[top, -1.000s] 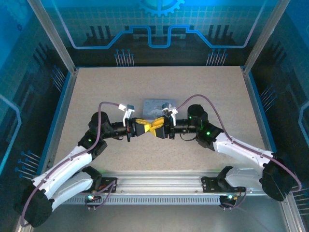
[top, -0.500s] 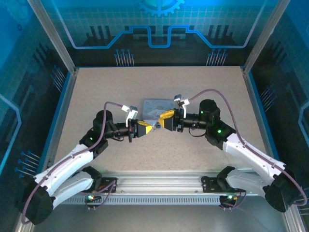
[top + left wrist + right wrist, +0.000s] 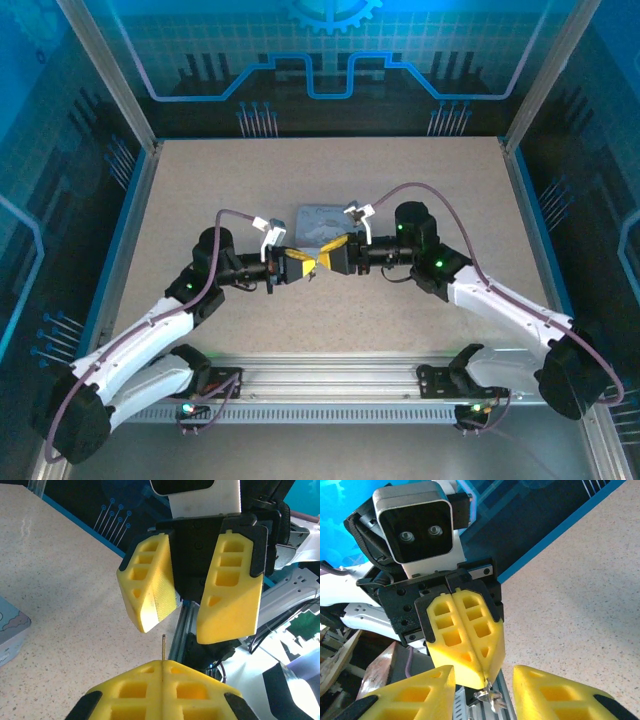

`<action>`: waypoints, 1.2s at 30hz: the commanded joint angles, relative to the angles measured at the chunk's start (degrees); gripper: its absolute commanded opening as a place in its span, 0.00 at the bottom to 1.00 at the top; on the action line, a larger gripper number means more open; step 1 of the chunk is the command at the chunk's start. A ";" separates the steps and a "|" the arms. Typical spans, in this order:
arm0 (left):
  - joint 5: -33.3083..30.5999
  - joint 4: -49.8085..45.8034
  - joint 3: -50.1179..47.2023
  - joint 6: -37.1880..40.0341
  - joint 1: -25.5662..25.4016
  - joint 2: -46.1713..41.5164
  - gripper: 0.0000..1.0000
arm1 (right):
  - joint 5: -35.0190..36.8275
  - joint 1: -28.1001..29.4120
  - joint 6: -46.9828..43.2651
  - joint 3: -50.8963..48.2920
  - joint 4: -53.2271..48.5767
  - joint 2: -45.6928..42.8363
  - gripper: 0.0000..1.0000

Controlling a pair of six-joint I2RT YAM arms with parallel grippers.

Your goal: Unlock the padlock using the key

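My left gripper is shut on the key, a thin dark metal sliver poking out past its yellow fingertips. In the right wrist view the key glints silvery, hanging just below the left gripper's closed tips. My right gripper faces it tip to tip and is open, one finger on each side of the left gripper's tips, touching nothing. Both are held above the table's middle. The padlock is hidden.
A pastel light blue printed tin lies on the speckled table just behind the two grippers. An aluminium rail runs along the near edge, and blue walls enclose the sides and back.
One second ago the two grippers overlapped. The right gripper then pulled back to the right and has now returned, open, to the left gripper's tips. The left gripper stayed shut and shifted slightly.
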 commanded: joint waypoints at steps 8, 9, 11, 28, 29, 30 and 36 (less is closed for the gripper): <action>1.99 2.45 2.25 -1.13 0.50 0.29 0.00 | -1.88 1.39 0.34 2.54 0.55 2.45 0.25; 1.89 2.44 2.25 -1.11 0.47 0.30 0.00 | -1.88 1.40 0.27 2.59 0.49 2.46 0.23; 1.78 2.39 2.25 -1.11 0.50 0.38 0.00 | -1.86 1.47 0.12 2.45 0.52 2.56 0.15; -7.27 13.51 -6.43 -12.59 0.92 -3.38 0.45 | 5.62 1.14 0.14 0.78 6.39 2.24 0.00; -7.17 15.17 -7.24 -13.36 0.93 -3.27 0.45 | 5.50 1.09 0.24 1.08 6.63 2.67 0.00; -7.26 16.48 -8.01 -14.30 0.92 -2.98 0.45 | 5.27 1.10 0.34 1.24 6.93 3.08 0.00; -5.63 28.16 -10.75 -20.02 0.91 1.37 0.45 | 3.87 1.24 0.83 1.66 9.06 4.52 0.00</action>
